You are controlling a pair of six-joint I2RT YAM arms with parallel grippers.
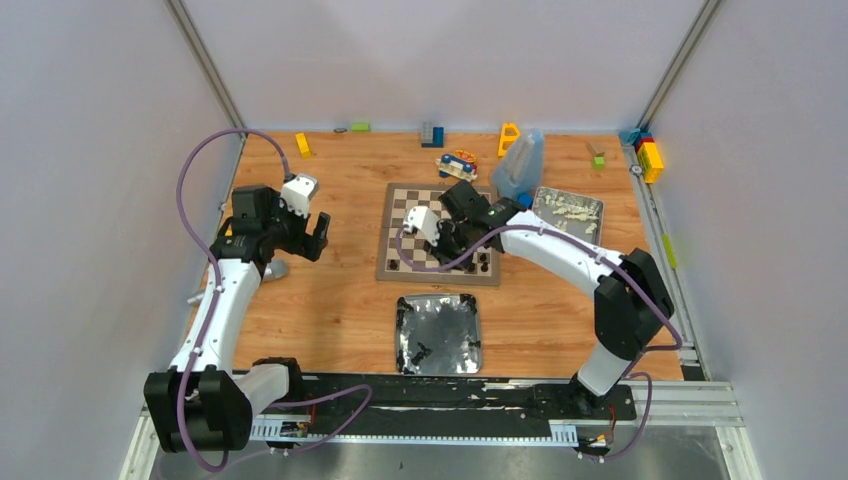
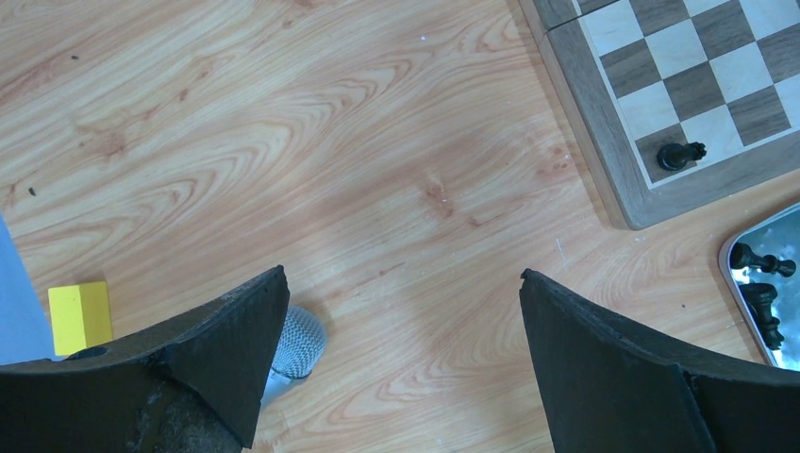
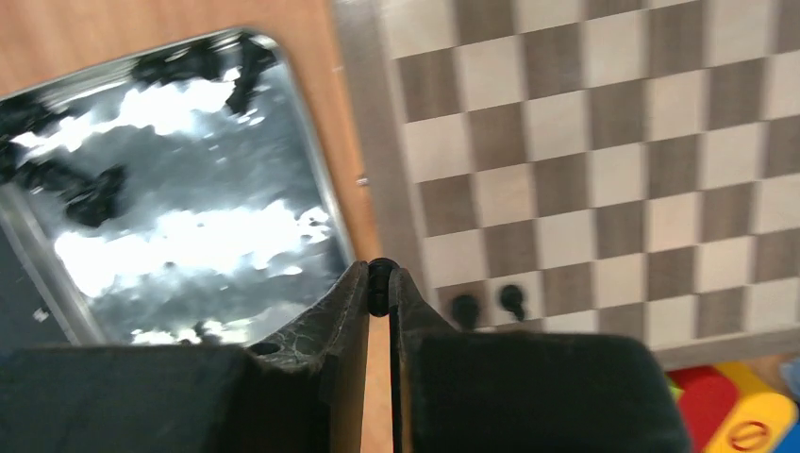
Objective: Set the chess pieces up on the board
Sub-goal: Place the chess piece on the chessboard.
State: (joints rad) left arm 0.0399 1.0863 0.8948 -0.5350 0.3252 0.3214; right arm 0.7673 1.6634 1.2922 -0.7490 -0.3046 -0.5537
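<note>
Top view: the right gripper (image 1: pixel 450 245) hangs over the near part of the board (image 1: pixel 425 197). The left gripper (image 1: pixel 312 235) is over bare desk (image 1: pixel 340 300), well apart from the board, so the right arm is nearer.

Left wrist: this gripper is released and empty, and the board corner lies ahead-right of it.

Right wrist: the gripper is clenched on a piece (image 3: pixel 379 274). Only the piece's round end shows, so its long axis probably runs along the fingers. Free squares lie to its right, the tray (image 3: pixel 321 189) to its left.

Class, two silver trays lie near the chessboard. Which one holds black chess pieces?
The near tray, on the arms' side of the board: black pieces lie in it. The far-right tray holds only pale bits.
</note>
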